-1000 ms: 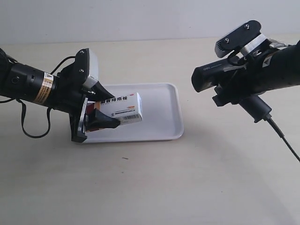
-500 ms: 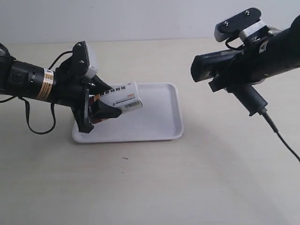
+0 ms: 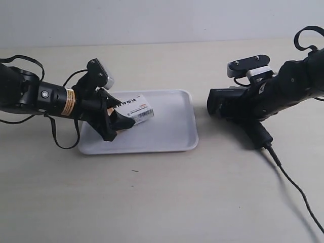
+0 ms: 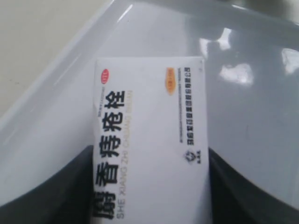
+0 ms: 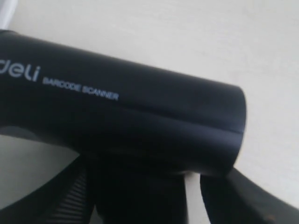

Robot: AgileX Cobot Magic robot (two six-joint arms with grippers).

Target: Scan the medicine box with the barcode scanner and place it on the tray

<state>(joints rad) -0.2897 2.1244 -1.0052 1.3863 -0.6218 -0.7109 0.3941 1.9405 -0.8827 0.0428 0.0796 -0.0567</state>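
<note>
My left gripper [image 3: 121,115] is shut on the medicine box [image 3: 134,109], a white carton with black Chinese lettering. The box tilts down over the left part of the white tray [image 3: 172,134]. I cannot tell whether its far end touches the tray. In the left wrist view the medicine box [image 4: 149,140] sits between both black fingers [image 4: 60,186] above the tray [image 4: 252,107]. My right gripper [image 3: 248,114] is shut on the black barcode scanner [image 3: 225,104], low at the table right of the tray. The right wrist view shows the scanner [image 5: 117,112] head close up, the handle between my fingers [image 5: 243,196].
The scanner's thin black cable [image 3: 293,185] trails across the beige table toward the front right. A black cable loop [image 3: 58,139] hangs under the left arm beside the tray's left edge.
Both arms came down. The left gripper lowered the box from above the tray to just over its surface. The right gripper brought the scanner from mid-air down to table height.
</note>
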